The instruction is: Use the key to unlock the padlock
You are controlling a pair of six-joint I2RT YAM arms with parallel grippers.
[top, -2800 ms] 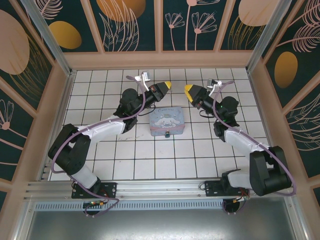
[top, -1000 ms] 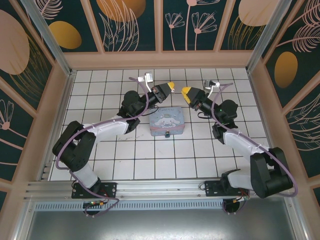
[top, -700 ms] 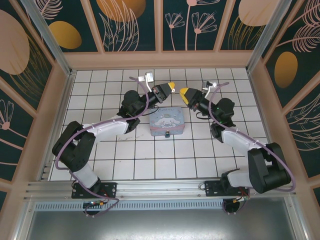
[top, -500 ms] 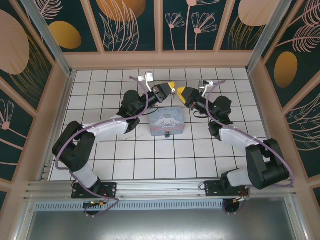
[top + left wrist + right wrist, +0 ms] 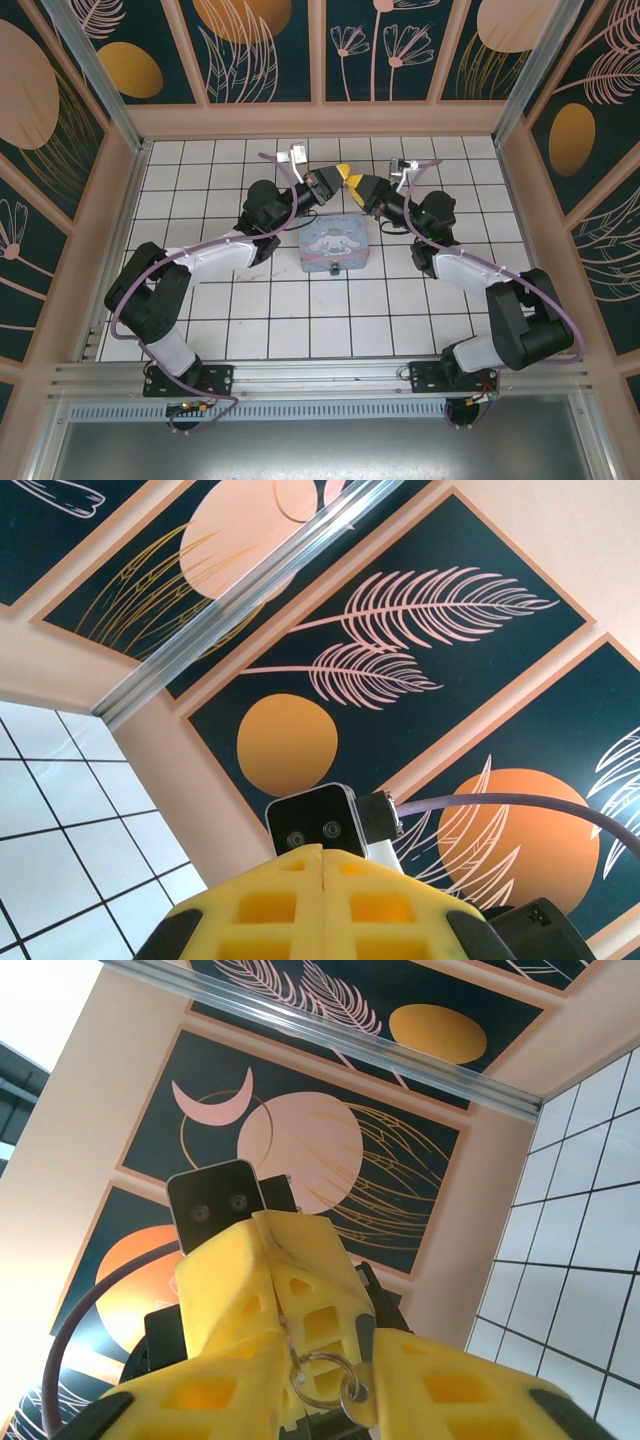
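Observation:
The tiny blue padlock (image 5: 335,267) hangs at the front edge of the pale blue cartoon tin (image 5: 333,240). Above the tin's far edge my left gripper (image 5: 343,171) meets my right gripper (image 5: 355,184) tip to tip. The left wrist view shows the left gripper (image 5: 322,852) with its yellow fingers pressed together. Seen from the right wrist, those left fingers (image 5: 300,1260) pinch the thin silvery key (image 5: 288,1336), and a key ring (image 5: 292,1381) with a second small key (image 5: 361,1406) dangles from it. My right gripper (image 5: 320,1355) stands open around the ring, its right finger touching the small key.
The white tiled floor (image 5: 270,300) is boxed in by patterned walls (image 5: 250,50) on three sides. The tin sits mid-floor, directly below and in front of both grippers. The right wrist camera (image 5: 310,825) faces the left fingers at close range.
My right gripper has swung left until its tips reach the left gripper, and its jaws have narrowed. The left arm has stayed still over the last second.

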